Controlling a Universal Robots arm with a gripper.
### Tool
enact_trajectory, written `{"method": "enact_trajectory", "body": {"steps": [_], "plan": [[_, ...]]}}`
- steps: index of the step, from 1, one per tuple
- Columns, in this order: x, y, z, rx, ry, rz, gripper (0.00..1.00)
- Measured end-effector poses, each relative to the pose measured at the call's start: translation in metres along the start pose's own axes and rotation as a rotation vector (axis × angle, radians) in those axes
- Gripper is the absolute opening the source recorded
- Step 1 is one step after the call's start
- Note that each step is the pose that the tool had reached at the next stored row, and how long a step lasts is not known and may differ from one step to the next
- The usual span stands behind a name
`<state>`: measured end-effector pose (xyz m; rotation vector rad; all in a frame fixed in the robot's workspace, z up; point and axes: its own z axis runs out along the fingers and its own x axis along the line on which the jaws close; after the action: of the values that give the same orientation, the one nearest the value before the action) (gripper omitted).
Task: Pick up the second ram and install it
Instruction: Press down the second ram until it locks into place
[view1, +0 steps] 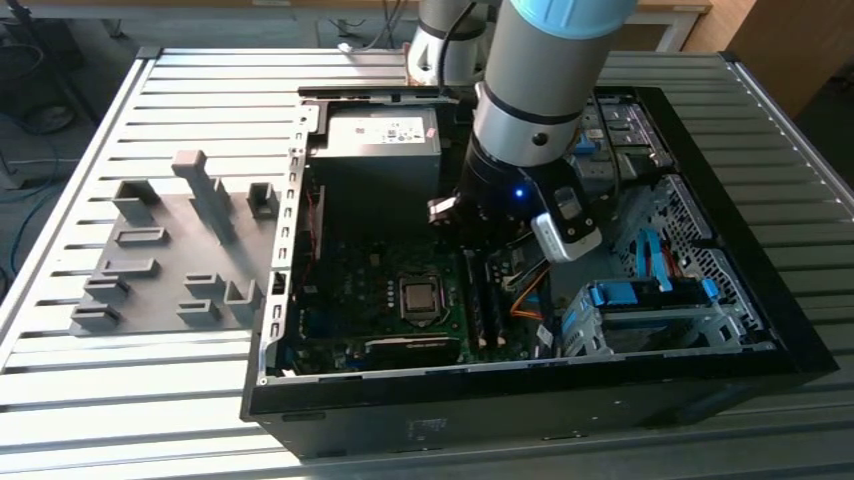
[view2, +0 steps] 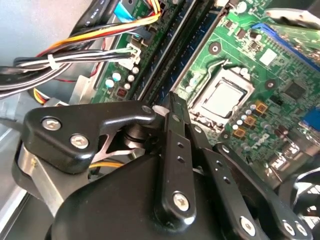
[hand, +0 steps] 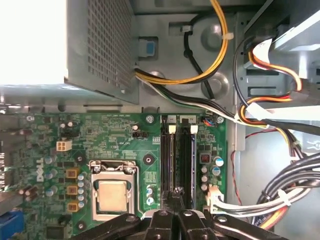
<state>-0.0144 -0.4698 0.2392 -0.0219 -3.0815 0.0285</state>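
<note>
The second ram (view2: 192, 50) is a thin blue-green stick standing on edge in the memory slot nearer the processor socket (view2: 222, 97); it appears edge-on as a dark strip (hand: 168, 160) in the first wrist view. My gripper (view2: 175, 100) has its black fingers drawn together at the stick's upper edge, about midway along it. In the exterior view the gripper (view1: 487, 235) is lowered inside the open computer case (view1: 307, 150), over the motherboard. A second dark slot (hand: 187, 160) runs parallel beside the stick.
The grey slotted tray (view1: 160, 260) sits on the slatted table at the exterior view's left. The power supply (view1: 380, 150) stands to the left of the arm, and bundled cables (hand: 280, 190) hang beside the slots. A drive cage (view1: 654, 310) fills the case's right side.
</note>
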Motion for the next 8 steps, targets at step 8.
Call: {"method": "enact_trajectory", "body": {"steps": [8], "plan": [[0.0002, -0.0001, -0.0030, -0.0001, 0.0000, 0.000, 0.11]]}}
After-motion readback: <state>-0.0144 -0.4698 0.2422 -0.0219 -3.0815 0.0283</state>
